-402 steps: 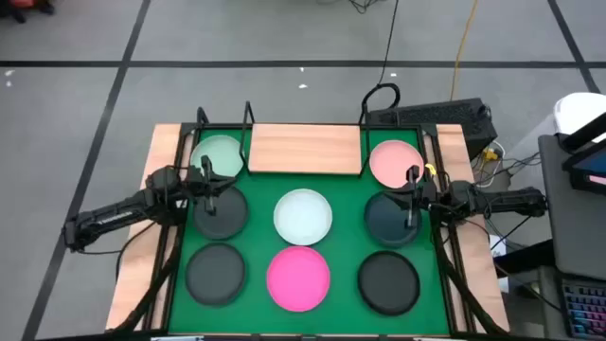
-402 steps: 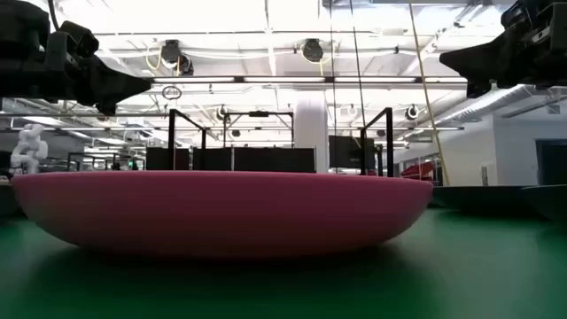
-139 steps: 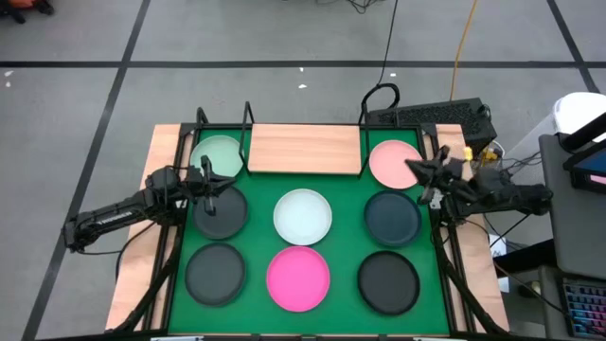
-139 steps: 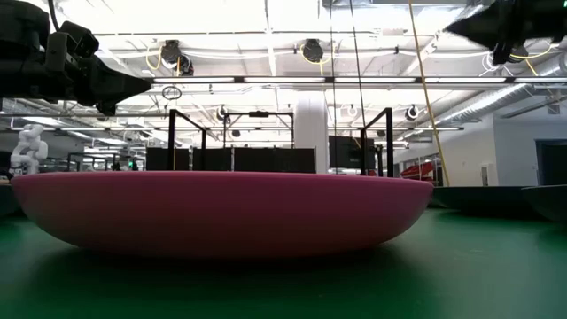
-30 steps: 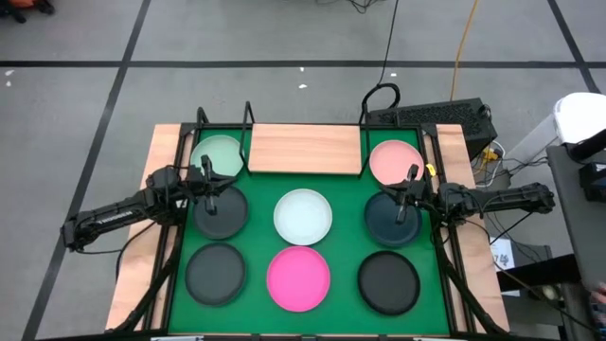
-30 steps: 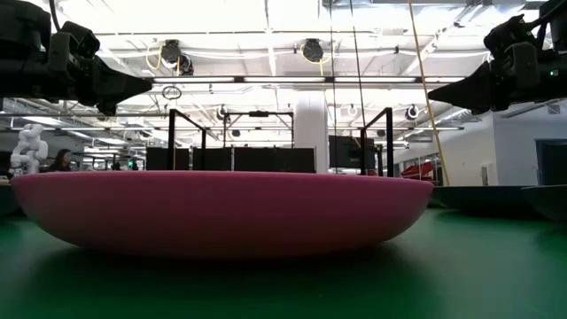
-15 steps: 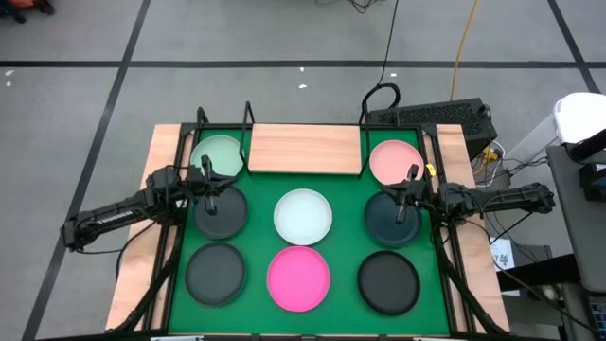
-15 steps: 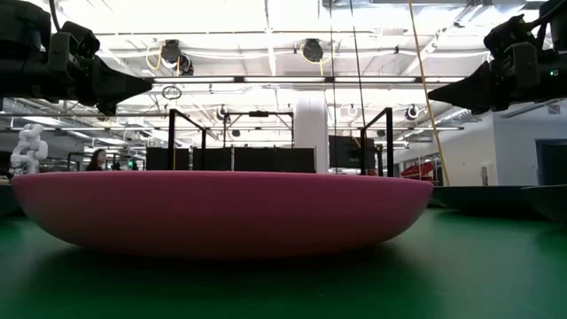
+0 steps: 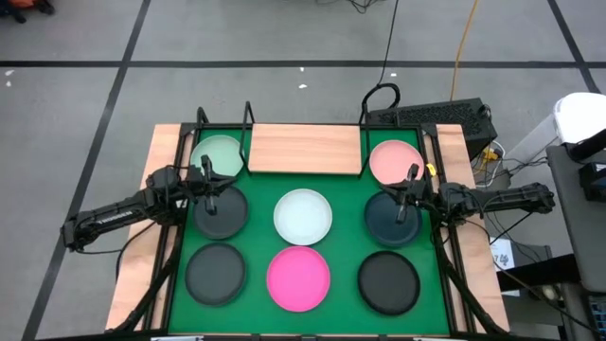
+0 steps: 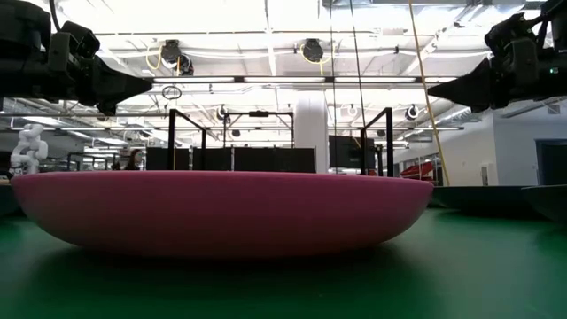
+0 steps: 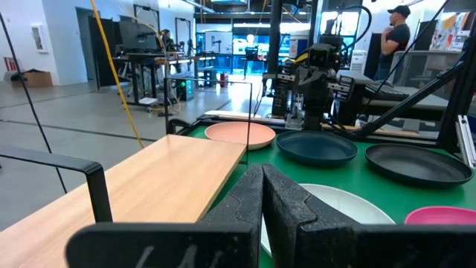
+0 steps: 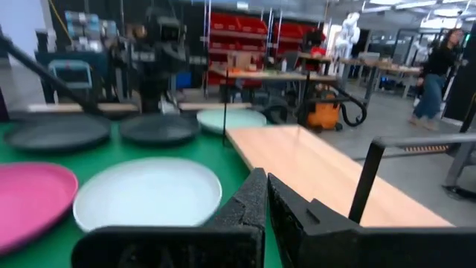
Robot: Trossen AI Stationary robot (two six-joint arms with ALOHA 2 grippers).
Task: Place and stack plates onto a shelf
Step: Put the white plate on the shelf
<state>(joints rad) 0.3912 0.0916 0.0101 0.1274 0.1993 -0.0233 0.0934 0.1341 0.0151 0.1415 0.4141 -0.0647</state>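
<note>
Two slim black jointed arms, each gripper (image 11: 262, 201) with matte black, foam-padded fingers.

- It was a large robotics lab or workshop hall, with a grey concrete floor (image 9: 95, 57) marked by dark lines.
- Red storage bins (image 12: 249, 30), workbenches (image 12: 297, 74) and a white humanoid robot (image 10: 27, 146) stood around.
- Ceiling strip lights (image 10: 266, 80) ran overhead.

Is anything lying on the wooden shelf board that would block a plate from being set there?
Nothing visible does. The shelf board is bare in the high view, and all eight plates lie on the green mat.
</note>
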